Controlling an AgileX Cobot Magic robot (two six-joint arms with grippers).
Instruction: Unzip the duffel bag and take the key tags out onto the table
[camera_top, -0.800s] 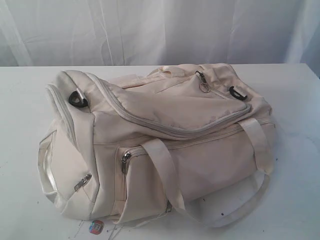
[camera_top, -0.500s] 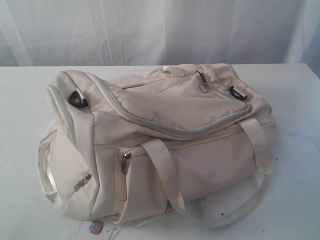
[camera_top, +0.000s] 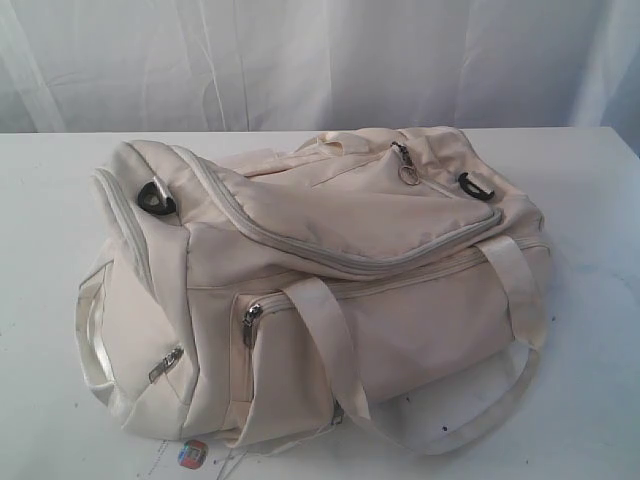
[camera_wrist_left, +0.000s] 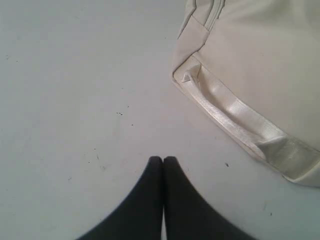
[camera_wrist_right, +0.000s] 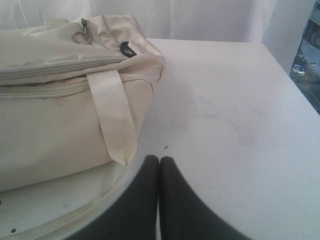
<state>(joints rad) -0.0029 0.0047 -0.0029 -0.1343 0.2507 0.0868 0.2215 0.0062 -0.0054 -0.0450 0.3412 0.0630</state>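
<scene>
The cream-white duffel bag (camera_top: 320, 290) lies zipped shut on the white table (camera_top: 590, 200), its main zipper pull with a metal ring (camera_top: 404, 163) near the far right end. The key tags are hidden. Neither gripper shows in the exterior view. In the left wrist view my left gripper (camera_wrist_left: 162, 159) is shut and empty over bare table, apart from the bag's end handle (camera_wrist_left: 235, 115). In the right wrist view my right gripper (camera_wrist_right: 159, 159) is shut and empty, close to the bag's webbing strap end (camera_wrist_right: 114, 125); the zipper pull (camera_wrist_right: 82, 31) lies far off.
A small red-blue round sticker (camera_top: 191, 453) lies on the table by the bag's near edge. Black strap clips (camera_top: 155, 198) (camera_top: 476, 185) sit at both bag ends. A loose webbing handle (camera_top: 480, 410) loops onto the table. White curtain stands behind.
</scene>
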